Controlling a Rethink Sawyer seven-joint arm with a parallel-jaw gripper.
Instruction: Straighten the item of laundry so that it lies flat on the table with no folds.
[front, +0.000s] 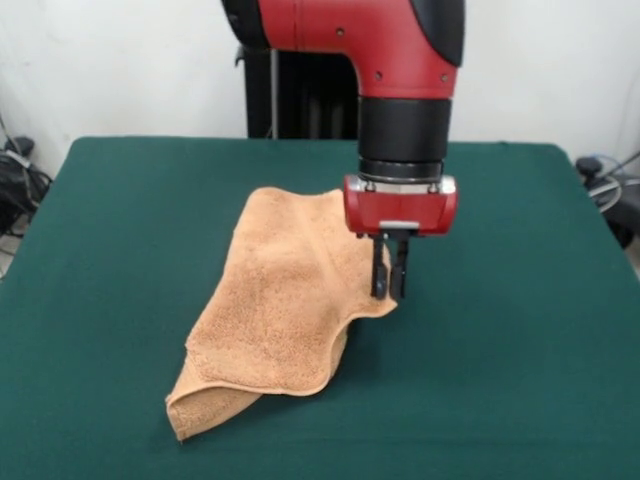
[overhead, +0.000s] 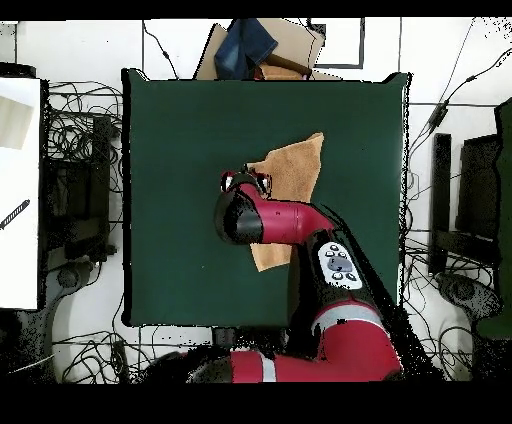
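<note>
The peach-orange towel (front: 285, 290) lies rumpled in the middle of the dark green table (front: 520, 330). Its near left end is doubled under into a fold (front: 205, 405). My gripper (front: 390, 285) points down at a tilt at the towel's right edge, its two fingers close together and pinching the corner there. In the overhead view the towel (overhead: 297, 165) shows partly, with the rest under the red arm (overhead: 290, 222). The gripper's red body (overhead: 246, 183) shows at the arm's end, and the fingers are hidden. The table (overhead: 180, 150) shows bare green around it.
Cables lie on the floor on both sides of the table (overhead: 75, 150). A cardboard box with blue cloth (overhead: 255, 48) stands past the table's top edge in the overhead view. A white surface (overhead: 20, 190) is at the left.
</note>
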